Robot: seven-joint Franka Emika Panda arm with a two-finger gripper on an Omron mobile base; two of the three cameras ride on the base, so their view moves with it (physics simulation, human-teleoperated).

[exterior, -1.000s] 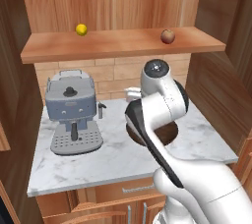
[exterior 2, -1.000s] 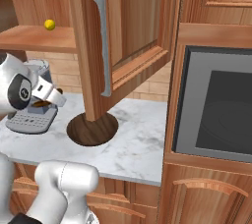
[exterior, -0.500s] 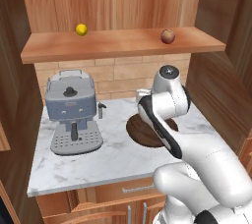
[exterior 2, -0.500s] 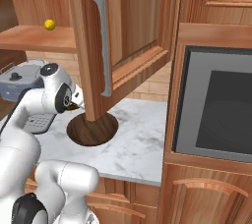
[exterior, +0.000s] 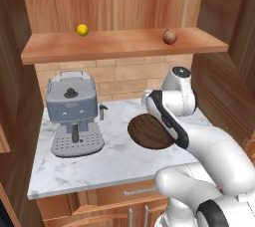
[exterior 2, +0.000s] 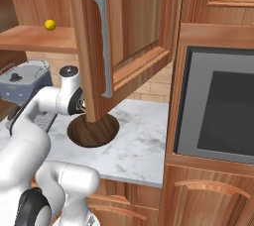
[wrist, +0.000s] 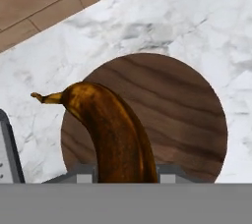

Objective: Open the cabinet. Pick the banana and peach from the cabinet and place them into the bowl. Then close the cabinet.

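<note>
A dark brown banana (wrist: 113,129) with a short stem rises from between my gripper's fingers (wrist: 125,171), which are shut on it. It hangs over the left part of the wide dark wooden bowl (wrist: 192,120) on the marble counter. The bowl (exterior: 149,134) lies partly behind my forearm, and my hand sits just above its far rim (exterior 2: 94,133). The cabinet stands open, its right door (exterior 2: 134,31) swung out over the bowl. On the cabinet shelf (exterior: 119,47) the peach (exterior: 170,37) rests at the right, and a small round yellow fruit (exterior: 82,30) at the left.
A blue-grey coffee machine (exterior: 72,114) stands on the counter left of the bowl. The open door's lower edge and bar handle (exterior 2: 105,46) hang close beside my hand. A built-in microwave (exterior 2: 218,106) fills the right wall. Brick backsplash lies behind.
My arm has swung right, from beside the coffee machine to over the bowl, carrying the banana. The fruits on the shelf have not moved.
</note>
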